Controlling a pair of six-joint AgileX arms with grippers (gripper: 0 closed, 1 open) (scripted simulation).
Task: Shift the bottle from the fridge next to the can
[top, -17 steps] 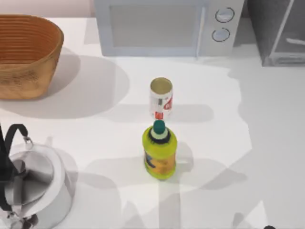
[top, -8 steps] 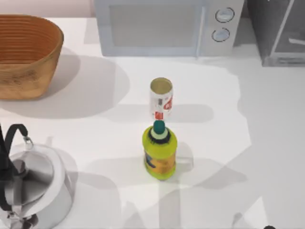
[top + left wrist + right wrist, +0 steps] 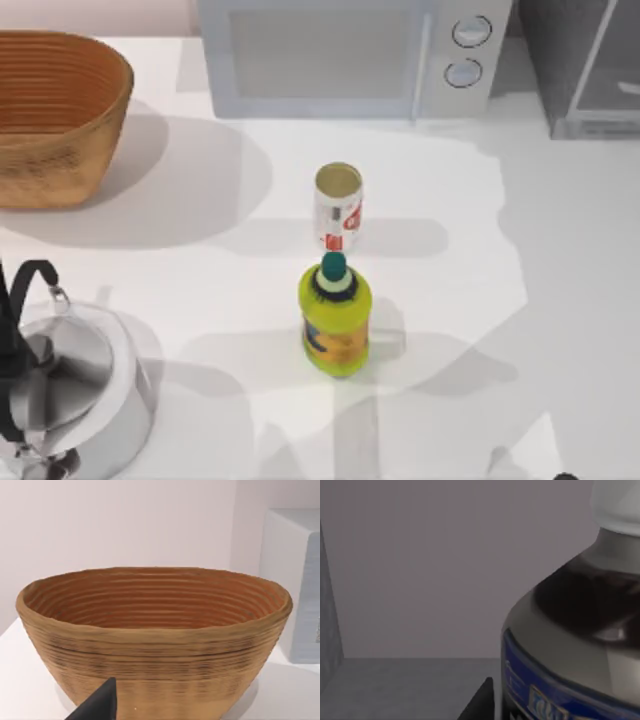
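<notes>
Inside the grey fridge (image 3: 410, 580), the right gripper sat very close to the dark bottle (image 3: 580, 630); I couldn't tell if it pinched, so it should squeeze firmly before lifting toward the can (image 3: 338, 207).

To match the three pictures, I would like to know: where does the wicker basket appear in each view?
Top view: the wicker basket stands at the table's far left, left of the microwave.
Left wrist view: the wicker basket is central and close.
Right wrist view: this one looks instead at the bottle inside the fridge.
Shared landmark: the microwave, beside the wicker basket.
</notes>
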